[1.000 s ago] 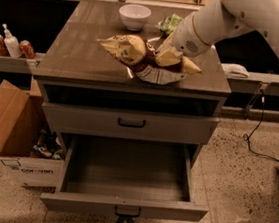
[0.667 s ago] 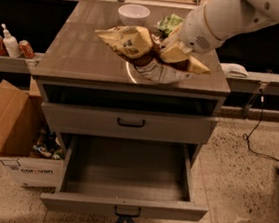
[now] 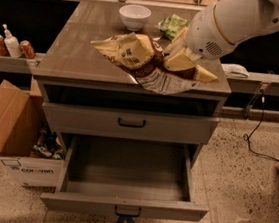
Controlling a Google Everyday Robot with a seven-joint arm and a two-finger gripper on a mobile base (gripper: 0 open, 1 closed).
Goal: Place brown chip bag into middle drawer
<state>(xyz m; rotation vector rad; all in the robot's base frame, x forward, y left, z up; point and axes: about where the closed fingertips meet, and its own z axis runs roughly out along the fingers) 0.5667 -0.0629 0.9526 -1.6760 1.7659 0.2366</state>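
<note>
Foil is what we're dealing with here. The brown chip bag is a crumpled, puffy thing, dark brown with tan-yellow ends. I'd judge it very light, soft and crackly, with a slick skin that can slide out of a pinch and chips inside that will crush if squeezed hard. It hangs tilted just above the front edge of the countertop with its white underside showing. The pulled-out drawer, which I take for the middle one, is below and in front of it. The gripper sits just right of the bag's middle, on the tip of the big white arm, and from where I stand its fingers look clamped on the foil there, holding the whole bag up by that part. That seems a sensible hold: a pinch near the middle, not out at one end. The free left end sticks out wide, though, and could catch on the upper drawer with the dark handle. As for writing, the bag carries white lettering and a small pale panel, but I can't read a word of it. Behind it stand a white bowl and a green chip bag, with no legible brand. The cardboard box on the floor beside the cabinet has a dark word on its white side, something like "caravan", though I can't be sure.
</note>
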